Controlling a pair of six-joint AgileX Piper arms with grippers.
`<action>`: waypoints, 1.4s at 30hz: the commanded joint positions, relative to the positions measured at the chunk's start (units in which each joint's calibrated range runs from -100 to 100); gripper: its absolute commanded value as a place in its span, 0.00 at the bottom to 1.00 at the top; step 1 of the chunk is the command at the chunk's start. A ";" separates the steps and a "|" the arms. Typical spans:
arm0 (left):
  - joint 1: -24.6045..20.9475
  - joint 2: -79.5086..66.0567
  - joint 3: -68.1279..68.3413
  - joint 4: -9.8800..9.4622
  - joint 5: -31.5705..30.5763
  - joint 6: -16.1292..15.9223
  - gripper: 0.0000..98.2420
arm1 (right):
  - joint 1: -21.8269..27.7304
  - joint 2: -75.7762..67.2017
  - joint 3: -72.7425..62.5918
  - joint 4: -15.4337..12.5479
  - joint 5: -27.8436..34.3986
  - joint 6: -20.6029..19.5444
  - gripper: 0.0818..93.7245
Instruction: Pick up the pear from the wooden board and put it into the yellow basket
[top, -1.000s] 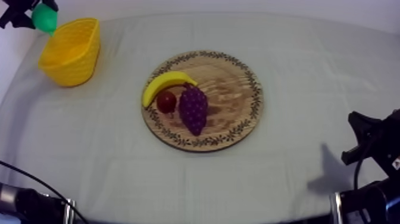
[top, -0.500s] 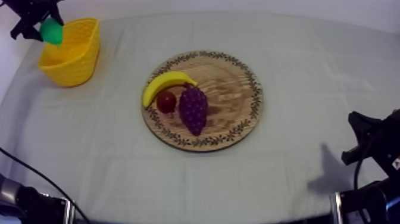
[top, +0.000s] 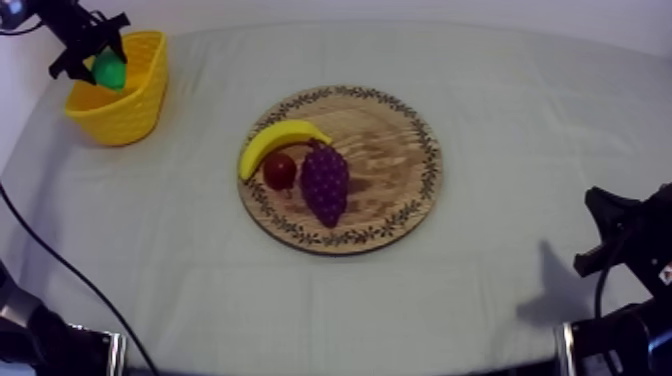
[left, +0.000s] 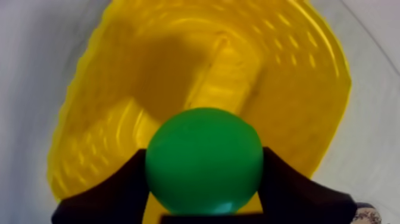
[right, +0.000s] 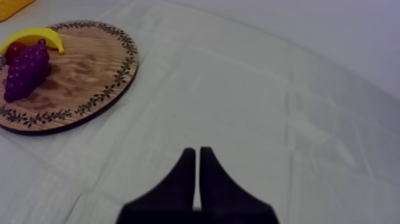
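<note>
My left gripper (top: 103, 68) is shut on the green pear (top: 109, 71) and holds it over the open mouth of the yellow basket (top: 128, 98) at the table's far left. In the left wrist view the pear (left: 204, 159) sits between the two black fingers (left: 113, 190), with the basket's inside (left: 196, 71) right below it. The round wooden board (top: 390, 150) lies mid-table. My right gripper (right: 197, 156) is shut on nothing, low over the cloth at the right; in the top view it rests at the right edge (top: 610, 235).
On the board lie a banana (top: 280, 140), a small red fruit (top: 279, 171) and a bunch of grapes (top: 324, 182). The board (right: 77, 77) with the grapes (right: 24, 71) and banana (right: 36, 37) lies to the left of my right gripper. Bare cloth surrounds the board.
My left gripper has carried the pear rightward and down, from beyond the table's far left corner to over the basket's mouth. The right arm has not moved.
</note>
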 joint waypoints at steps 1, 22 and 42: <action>0.02 2.10 -2.02 0.09 0.06 -0.07 0.55 | 0.01 -0.04 -0.05 -0.01 0.02 -0.02 0.00; 0.11 3.78 -4.11 -0.47 -0.40 1.68 0.96 | 0.01 -0.04 -0.05 -0.01 0.02 -0.02 0.00; 2.69 -20.73 11.20 -0.40 1.55 1.62 0.96 | 0.01 -0.04 -0.05 -0.01 0.02 -0.02 0.00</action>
